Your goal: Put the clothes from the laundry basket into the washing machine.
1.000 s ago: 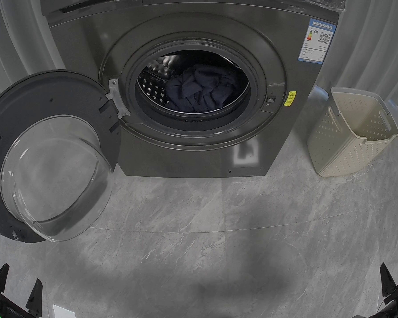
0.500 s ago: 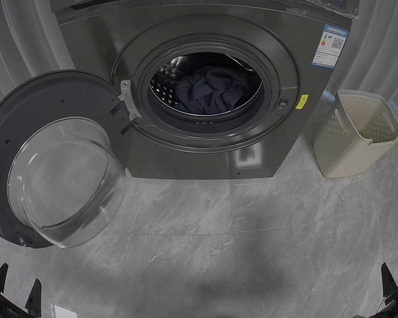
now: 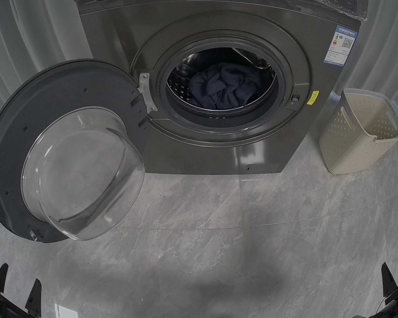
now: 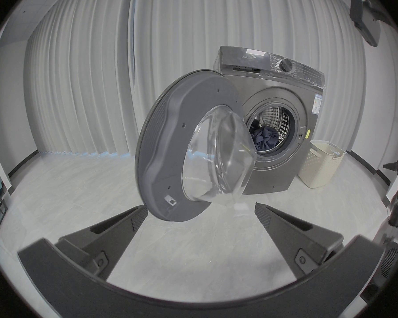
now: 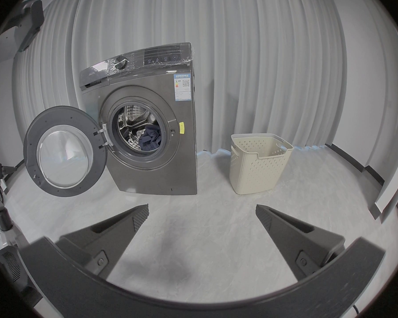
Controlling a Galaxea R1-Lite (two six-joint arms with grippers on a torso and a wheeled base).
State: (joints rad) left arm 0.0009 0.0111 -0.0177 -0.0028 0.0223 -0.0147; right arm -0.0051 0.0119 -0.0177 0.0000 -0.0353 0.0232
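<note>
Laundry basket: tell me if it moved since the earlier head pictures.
No. The laundry basket keeps its place right of the washing machine; the camera shifted.

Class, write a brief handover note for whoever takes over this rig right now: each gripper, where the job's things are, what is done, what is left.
Left gripper: jaws open, empty, held low, facing the open door.
Right gripper: jaws open, empty, held low, apart from the machine.
Dark clothes lie inside the washing machine.
Laundry basket stands at the machine's right; no clothes show in it.
Done: loading, as far as visible.
Left: check the basket's bottom; perhaps shut the door.
</note>
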